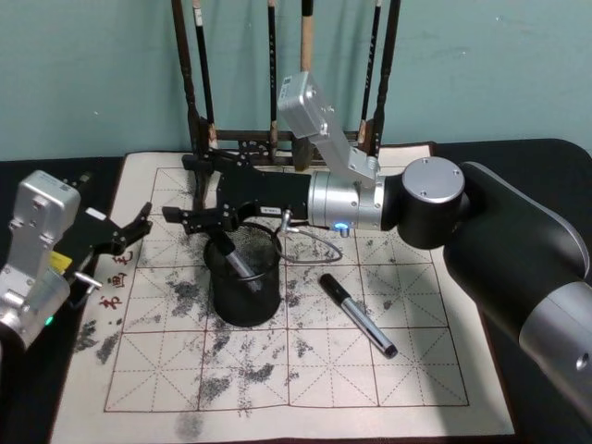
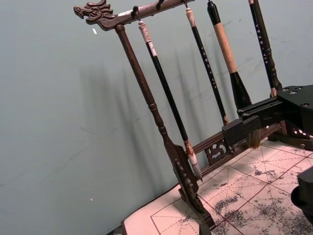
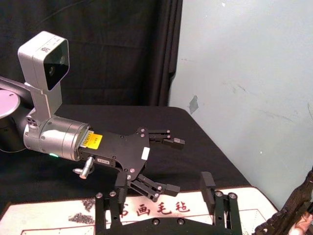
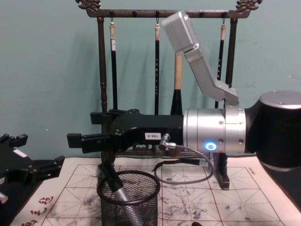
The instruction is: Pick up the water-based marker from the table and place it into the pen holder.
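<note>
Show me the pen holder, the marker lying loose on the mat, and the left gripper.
pen holder (image 1: 242, 298): head view, on its black mesh wall.
loose marker (image 1: 359, 314): head view, on the middle of its barrel.
left gripper (image 3: 176, 165): right wrist view, midway between its open fingertips.

Reaches in from the right with the right arm, forearm level and pointing left across the middle. Holds the right gripper (image 1: 178, 188) a little toward the far side, fingers spread wide apart, one nearer, one farther. Parks the left arm at the near left edge, with the left gripper (image 1: 141, 229) lifted and aimed right, fingers parted as well.
</note>
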